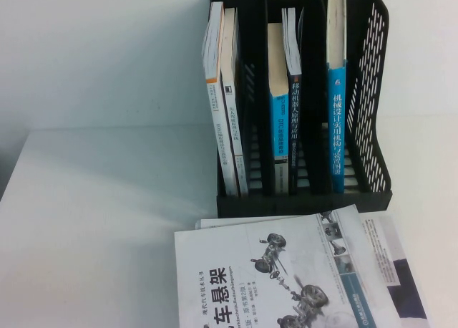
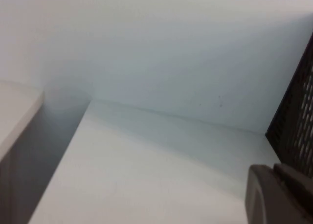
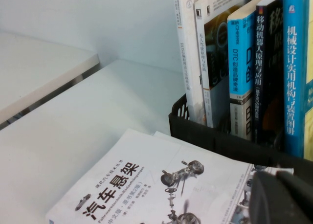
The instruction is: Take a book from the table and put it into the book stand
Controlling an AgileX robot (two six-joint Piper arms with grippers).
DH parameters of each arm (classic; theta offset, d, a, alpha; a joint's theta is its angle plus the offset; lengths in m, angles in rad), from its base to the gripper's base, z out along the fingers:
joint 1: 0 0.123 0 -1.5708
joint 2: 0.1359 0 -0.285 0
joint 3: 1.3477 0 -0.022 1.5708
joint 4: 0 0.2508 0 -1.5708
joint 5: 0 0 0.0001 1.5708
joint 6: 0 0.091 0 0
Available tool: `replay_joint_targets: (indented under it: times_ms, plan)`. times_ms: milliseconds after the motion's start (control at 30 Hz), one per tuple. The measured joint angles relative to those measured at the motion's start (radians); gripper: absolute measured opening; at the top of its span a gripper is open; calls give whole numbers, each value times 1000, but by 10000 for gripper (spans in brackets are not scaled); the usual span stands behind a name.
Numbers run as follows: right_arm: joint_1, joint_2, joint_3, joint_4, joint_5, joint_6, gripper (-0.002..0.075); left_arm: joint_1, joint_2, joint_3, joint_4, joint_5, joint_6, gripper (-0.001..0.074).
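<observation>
Already the book [image 1: 294,138] stands spine-out in the book stand's [image 1: 372,92] middle slot at 1 o'clock on the table [image 1: 93,220] (likely a heavy, slick paperback that flexes, best pinched near the spine), while the left gripper [image 2: 279,194] hangs beside the stand's mesh side and the right gripper [image 3: 281,197] over the white car book [image 1: 272,271] at 6 o'clock, both shut and empty.

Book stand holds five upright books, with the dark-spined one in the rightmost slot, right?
No: the high view shows the dark-spined book in the middle slot of the book stand, not the rightmost. Five upright books is correct. The left gripper and right gripper appear only partly, each in its own wrist view.
</observation>
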Motion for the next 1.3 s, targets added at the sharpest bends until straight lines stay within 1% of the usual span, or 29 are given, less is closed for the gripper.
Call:
replay_joint_targets:
  times_ms: [67,133,267,367,1300]
  plan:
    - [0,0,0,0,0,0,-3,17,-59,78,-46,-20,0,-2]
    - [0,0,0,0,0,0,-3,32,-101,114,-69,8,0,-2]
    - [0,0,0,0,0,0,-3,60,-119,116,-76,188,0,-2]
    - [0,0,1,0,0,0,-3,60,-121,107,-76,237,2,-2]
    - [0,0,1,0,0,0,-3,60,-121,105,-76,252,0,-2]
